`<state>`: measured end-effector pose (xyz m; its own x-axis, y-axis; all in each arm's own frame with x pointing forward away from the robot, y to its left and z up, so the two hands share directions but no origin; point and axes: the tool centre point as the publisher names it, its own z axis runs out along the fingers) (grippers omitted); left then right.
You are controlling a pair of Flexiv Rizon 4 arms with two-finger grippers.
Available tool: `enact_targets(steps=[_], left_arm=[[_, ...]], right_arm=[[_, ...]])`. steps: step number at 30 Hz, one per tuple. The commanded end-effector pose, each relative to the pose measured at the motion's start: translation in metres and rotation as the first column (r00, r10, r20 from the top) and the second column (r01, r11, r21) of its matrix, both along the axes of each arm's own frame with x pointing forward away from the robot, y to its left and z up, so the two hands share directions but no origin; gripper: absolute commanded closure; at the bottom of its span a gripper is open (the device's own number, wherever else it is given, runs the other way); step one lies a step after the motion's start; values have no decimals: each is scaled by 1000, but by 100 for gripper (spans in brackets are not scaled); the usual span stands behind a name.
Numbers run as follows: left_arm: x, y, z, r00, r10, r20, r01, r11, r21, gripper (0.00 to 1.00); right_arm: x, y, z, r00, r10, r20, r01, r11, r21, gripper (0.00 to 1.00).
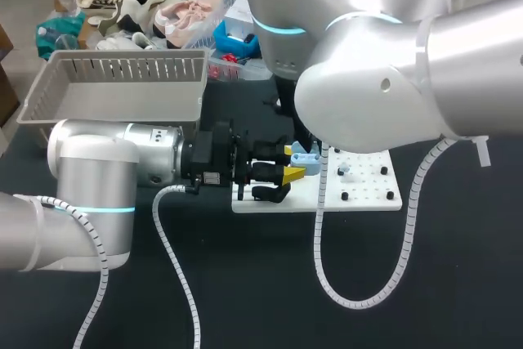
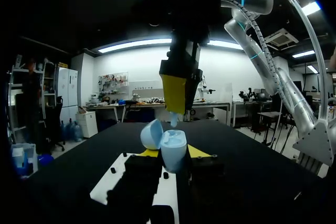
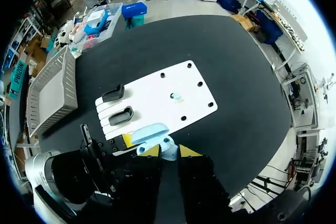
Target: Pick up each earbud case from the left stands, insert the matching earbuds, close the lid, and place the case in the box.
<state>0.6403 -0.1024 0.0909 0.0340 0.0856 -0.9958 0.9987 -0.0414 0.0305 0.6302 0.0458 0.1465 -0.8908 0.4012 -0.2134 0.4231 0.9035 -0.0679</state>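
My left gripper (image 2: 174, 152) is shut on a light blue earbud case (image 2: 173, 150), whose lid (image 2: 151, 134) stands open to one side. In the head view the case (image 1: 305, 157) sits over the white board's left part, between the left gripper's yellow tips (image 1: 292, 173). My right gripper (image 3: 169, 151) hangs straight above the open case, shut on a small pale blue earbud (image 2: 173, 120) just over the case's mouth. In the head view the right arm's bulk partly hides its own gripper. Another earbud (image 3: 176, 96) rests on the white board (image 3: 157, 85).
Two black stands (image 3: 113, 93) (image 3: 121, 115) sit on the board's left end, and black pegs dot its right part (image 1: 384, 171). A grey slatted box (image 1: 114, 87) stands at the table's back left. The right arm's cable (image 1: 359, 300) loops over the dark table in front.
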Motion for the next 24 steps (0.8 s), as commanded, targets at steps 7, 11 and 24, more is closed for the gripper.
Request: enact_targets(steps=[7, 11, 24], left_arm=[[0, 0, 0, 1000, 0, 1, 0, 1000, -1, 100], [0, 0, 0, 1000, 0, 1, 0, 1000, -1, 100], [0, 0, 0, 1000, 0, 1, 0, 1000, -1, 100]], right_arm=[[2, 4, -2, 1000, 10, -7, -10, 1000, -4, 100], [2, 4, -3, 1000, 11, -9, -11, 1000, -11, 100], [0, 3, -6, 1000, 5, -10, -5, 1000, -12, 100]])
